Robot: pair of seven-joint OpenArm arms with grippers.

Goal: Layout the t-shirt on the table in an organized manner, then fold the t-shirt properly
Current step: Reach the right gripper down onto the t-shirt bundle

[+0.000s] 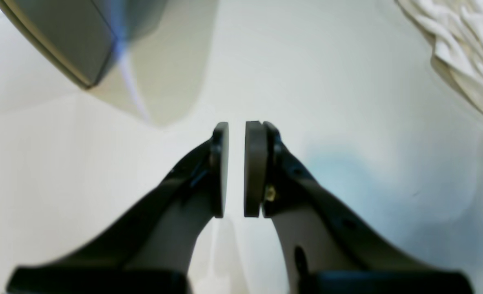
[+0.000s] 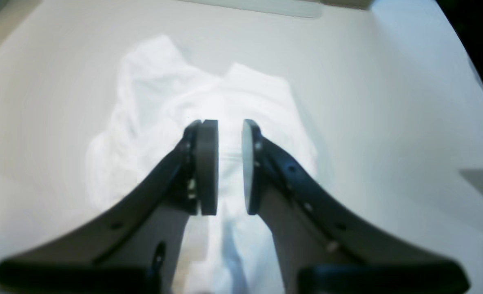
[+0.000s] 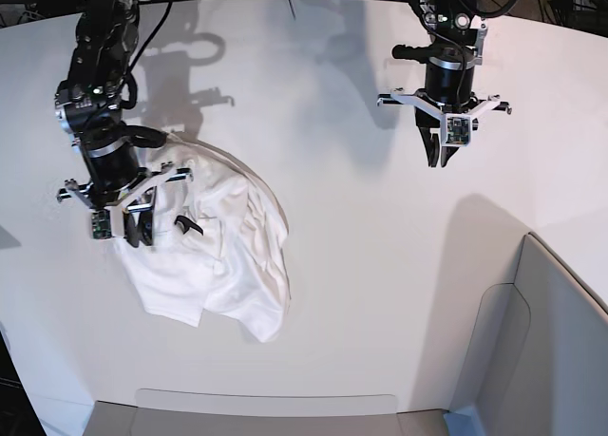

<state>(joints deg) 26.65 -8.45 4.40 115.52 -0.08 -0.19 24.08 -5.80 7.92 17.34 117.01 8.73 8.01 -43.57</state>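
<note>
T-shirt (image 3: 223, 246) crumpled on white surface (image 3: 380, 265), under right claw (image 2: 229, 167): narrow gap, empty. Left claw (image 1: 236, 169) well apart over bare surface, narrow gap, holding nothing. Grey panel (image 3: 551, 350) at surface edge.

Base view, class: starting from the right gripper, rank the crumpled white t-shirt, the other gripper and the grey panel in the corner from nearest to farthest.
1. The crumpled white cotton t-shirt, directly under the right gripper on the picture's left.
2. The left gripper, hanging above bare white table at upper right.
3. The grey curved panel, in the lower right corner.
</note>
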